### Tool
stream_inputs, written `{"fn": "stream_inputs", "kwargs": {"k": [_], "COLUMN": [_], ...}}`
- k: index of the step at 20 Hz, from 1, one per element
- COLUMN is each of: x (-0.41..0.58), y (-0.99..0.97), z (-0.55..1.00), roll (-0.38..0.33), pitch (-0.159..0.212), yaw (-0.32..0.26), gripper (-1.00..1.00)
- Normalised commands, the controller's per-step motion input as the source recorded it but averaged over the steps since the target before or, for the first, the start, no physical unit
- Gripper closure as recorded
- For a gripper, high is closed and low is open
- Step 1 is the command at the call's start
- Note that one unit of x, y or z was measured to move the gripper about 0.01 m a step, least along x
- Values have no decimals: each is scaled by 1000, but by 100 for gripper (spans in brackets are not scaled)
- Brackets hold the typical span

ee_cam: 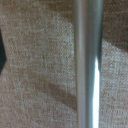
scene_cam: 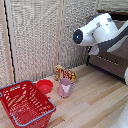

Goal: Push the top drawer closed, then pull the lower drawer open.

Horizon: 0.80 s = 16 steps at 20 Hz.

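Wrist view shows a silver bar handle (ee_cam: 89,65) running down the frame's right of centre over a brown woven-looking surface, very close; which drawer it belongs to I cannot tell; a dark fingertip of my gripper shows at the left edge, the fingers spread; in the exterior view my arm (scene_cam: 97,30) hides the cabinet (scene_cam: 112,62) at the right edge; I judge I should press squarely, without slipping sideways.

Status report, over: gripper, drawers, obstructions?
Gripper open. Silver bar handle close in wrist view; which drawer, cannot tell. Red basket, pink cup stand apart from cabinet.
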Motion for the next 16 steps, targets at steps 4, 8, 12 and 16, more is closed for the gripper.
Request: {"fn": "stream_inputs", "kwargs": {"k": [4, 8, 12, 16], "x": [0, 0, 94, 196], "y": [-319, -356, -682, -818], "z": [112, 156, 224, 335], "roll": [16, 42, 55, 43], "pitch": [0, 0, -5, -28], "yaw": [105, 121, 126, 127], "gripper": [100, 100, 100, 100]}}
